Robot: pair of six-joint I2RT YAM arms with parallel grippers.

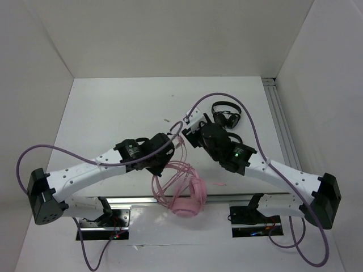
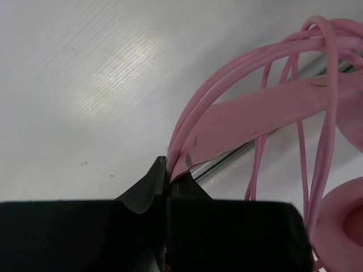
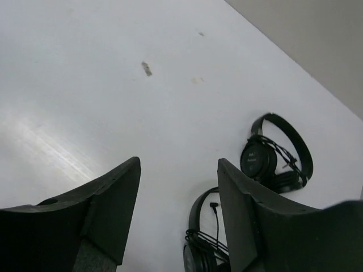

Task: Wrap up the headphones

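While the left hand [image 1: 172, 148] holds the pink headphones [image 1: 187, 198] over the near desk [image 1: 113, 113] edge in the top view, their cord [image 1: 163, 182] hangs looped beneath. Right hand [image 1: 189, 127] is just beyond, apart from them. Black headphones [image 1: 226, 116] lie further back.
Left wrist: fingers clenched tight on the flat pink headband strip [image 2: 255, 113], cord loops arcing past.
Right wrist: fingers spread, released, nothing between; two black headphones on the desk ahead.
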